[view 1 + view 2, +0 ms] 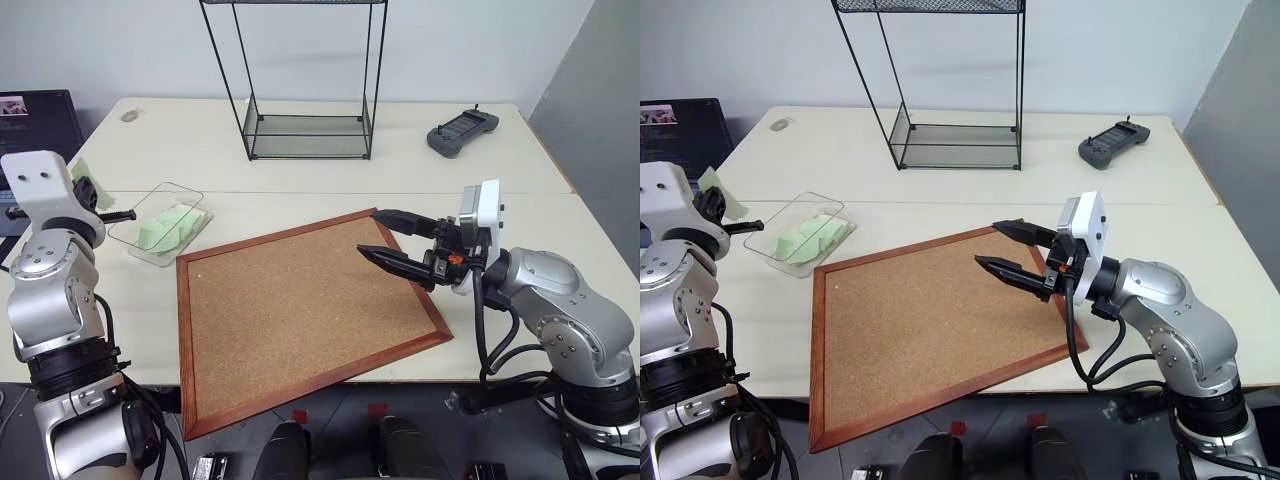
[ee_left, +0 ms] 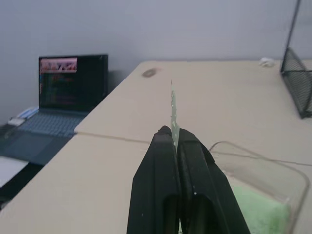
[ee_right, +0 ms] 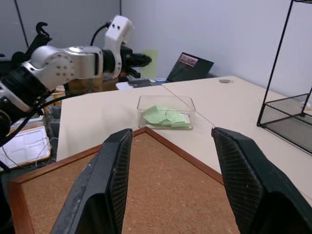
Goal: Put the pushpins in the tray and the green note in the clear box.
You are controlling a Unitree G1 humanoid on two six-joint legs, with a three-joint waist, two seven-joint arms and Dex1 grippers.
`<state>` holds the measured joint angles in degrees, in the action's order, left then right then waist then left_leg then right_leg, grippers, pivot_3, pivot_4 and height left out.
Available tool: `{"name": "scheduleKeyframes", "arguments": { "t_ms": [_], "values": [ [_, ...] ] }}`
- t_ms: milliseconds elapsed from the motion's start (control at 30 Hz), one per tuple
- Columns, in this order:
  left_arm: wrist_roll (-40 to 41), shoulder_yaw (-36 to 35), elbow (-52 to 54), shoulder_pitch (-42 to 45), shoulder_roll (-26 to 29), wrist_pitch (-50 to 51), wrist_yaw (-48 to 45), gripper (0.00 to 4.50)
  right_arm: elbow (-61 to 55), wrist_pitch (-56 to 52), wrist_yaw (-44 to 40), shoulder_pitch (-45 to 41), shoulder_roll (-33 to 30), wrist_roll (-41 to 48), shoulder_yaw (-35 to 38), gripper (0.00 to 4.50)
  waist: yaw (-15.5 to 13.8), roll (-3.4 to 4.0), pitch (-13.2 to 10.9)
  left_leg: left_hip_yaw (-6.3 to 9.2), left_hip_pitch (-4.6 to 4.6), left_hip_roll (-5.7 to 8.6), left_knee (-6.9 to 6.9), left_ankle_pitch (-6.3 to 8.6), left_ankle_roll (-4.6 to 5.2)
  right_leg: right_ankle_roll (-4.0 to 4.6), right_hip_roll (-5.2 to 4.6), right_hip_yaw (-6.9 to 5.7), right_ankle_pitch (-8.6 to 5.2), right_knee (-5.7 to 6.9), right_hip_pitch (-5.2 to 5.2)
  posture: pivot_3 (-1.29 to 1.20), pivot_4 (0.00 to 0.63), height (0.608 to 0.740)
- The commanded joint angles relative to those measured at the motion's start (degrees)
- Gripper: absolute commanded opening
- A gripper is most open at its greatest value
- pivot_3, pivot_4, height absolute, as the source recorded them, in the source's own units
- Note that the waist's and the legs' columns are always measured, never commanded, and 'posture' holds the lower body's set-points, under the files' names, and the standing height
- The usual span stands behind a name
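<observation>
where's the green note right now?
Pinched in the left hand, the green note is held edge-on above the table's left edge, just left of the clear box holding other green papers.

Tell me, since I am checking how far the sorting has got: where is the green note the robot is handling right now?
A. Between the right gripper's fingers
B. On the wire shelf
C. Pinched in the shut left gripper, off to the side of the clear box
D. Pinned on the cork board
C: the left gripper is shut on the green note, beside the clear box, not over it.
</observation>
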<state>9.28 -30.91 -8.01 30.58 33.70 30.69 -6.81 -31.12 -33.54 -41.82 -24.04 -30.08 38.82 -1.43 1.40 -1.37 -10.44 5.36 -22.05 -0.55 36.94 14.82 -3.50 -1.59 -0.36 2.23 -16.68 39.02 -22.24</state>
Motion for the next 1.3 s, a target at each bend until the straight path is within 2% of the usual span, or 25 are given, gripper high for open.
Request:
{"name": "scheduleKeyframes", "arguments": {
  "t_ms": [33,233,333,467,800,900,1100,1300],
  "values": [
    [1.6,0.7,-6.0,3.1,0.8,-5.0,-2.3,0.00,-1.0,1.9,0.1,-0.1,0.4,-0.9,-0.1,2.73,0.0,0.00,0.0,0.00,0.00,-0.01,0.00,0.00,0.00,0.00,0.00,0.00,0.00,0.00,0.00,0.00,0.150,0.740],
    [3.1,4.1,-18.0,7.0,0.8,-9.7,-8.7,0.00,-1.7,1.0,1.8,-0.3,0.9,-1.3,-0.1,2.73,0.2,0.00,0.0,0.01,0.01,0.00,-0.02,0.00,-0.01,0.01,0.02,-0.04,0.00,0.03,-0.02,0.00,0.150,0.740],
    [2.7,4.9,-20.8,7.7,1.1,-11.0,-8.6,0.00,-2.1,0.6,2.5,-0.3,0.9,-1.5,0.0,2.73,0.4,-0.01,0.0,0.00,0.00,-0.01,-0.02,0.00,-0.01,0.01,0.03,-0.03,0.00,0.03,-0.03,0.00,0.150,0.740],
    [2.9,4.7,-21.3,7.3,1.3,-11.1,-6.9,0.61,-2.5,0.1,3.6,-0.2,0.7,-1.5,0.3,2.79,0.5,0.00,0.0,0.00,0.00,-0.04,-0.04,0.00,0.00,0.01,-0.06,-0.01,0.01,0.03,-0.06,0.00,0.150,0.740],
    [3.6,6.6,-16.7,5.7,0.2,-9.5,-7.0,2.65,-2.6,-0.7,4.7,0.0,0.7,-1.4,0.4,2.79,0.4,-0.01,0.0,0.02,0.00,-0.03,-0.03,0.00,0.00,0.02,-0.12,-0.03,0.01,0.04,-0.05,0.00,0.150,0.740],
    [3.3,7.7,-11.4,3.3,0.6,-8.9,-7.6,3.18,-2.8,-0.8,5.7,1.1,0.4,-2.1,0.8,2.79,0.4,-0.01,0.0,0.02,0.00,-0.04,-0.04,0.00,0.00,0.02,-0.13,-0.02,0.01,0.04,-0.05,0.00,0.150,0.740],
    [6.3,9.7,9.0,-5.3,-0.3,-3.1,-10.1,4.37,-5.1,-2.4,13.2,5.9,1.7,-4.8,1.9,2.79,0.3,-0.01,0.0,0.03,-0.02,-0.10,-0.05,0.00,-0.01,0.02,-0.19,0.05,0.01,0.04,-0.05,0.00,0.150,0.740],
    [10.1,11.1,31.3,-15.4,-6.4,6.7,-5.4,4.44,-5.6,-3.6,30.4,12.8,6.9,-18.0,0.1,2.79,0.3,-0.02,0.0,0.02,-0.02,-0.06,-0.04,0.00,-0.02,0.02,-0.27,0.21,0.01,0.04,-0.02,0.00,0.150,0.740]
  ]
}}
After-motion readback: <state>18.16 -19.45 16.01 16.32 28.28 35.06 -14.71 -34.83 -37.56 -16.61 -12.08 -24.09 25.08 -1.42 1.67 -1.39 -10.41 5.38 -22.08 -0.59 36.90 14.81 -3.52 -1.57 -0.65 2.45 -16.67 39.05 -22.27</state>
